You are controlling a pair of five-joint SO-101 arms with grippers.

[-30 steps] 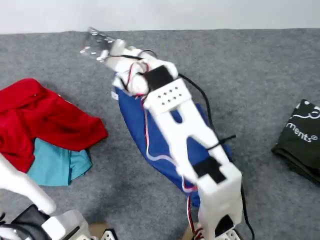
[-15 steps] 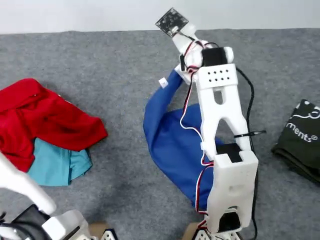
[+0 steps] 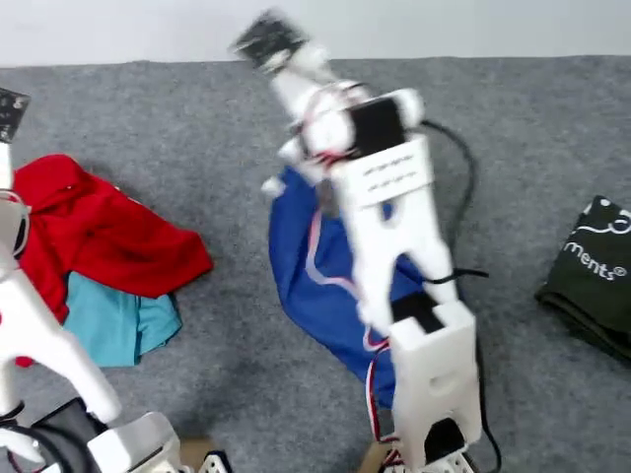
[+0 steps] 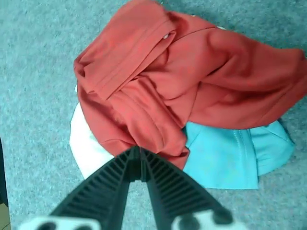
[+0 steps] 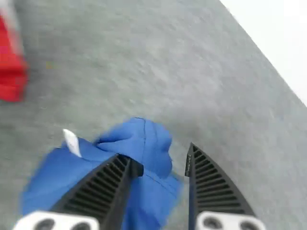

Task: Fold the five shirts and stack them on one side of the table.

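Note:
A crumpled blue shirt lies mid-table under my right arm. My right gripper is open just above the shirt's bunched collar end, one finger touching the fabric. A red shirt is heaped at the left over a teal shirt. A white shirt peeks out from under the red one. My left gripper hangs shut and empty above the near edge of the red shirt. A folded black shirt rests at the right edge.
Grey carpet-like table surface spreads between the blue shirt and the black one, and along the far edge. My left arm rises at the left side beside the red heap.
My right arm swung right, pulling the blue shirt's end up, then swung back left; the shirt's end is still up. My left arm has reached over the red shirt.

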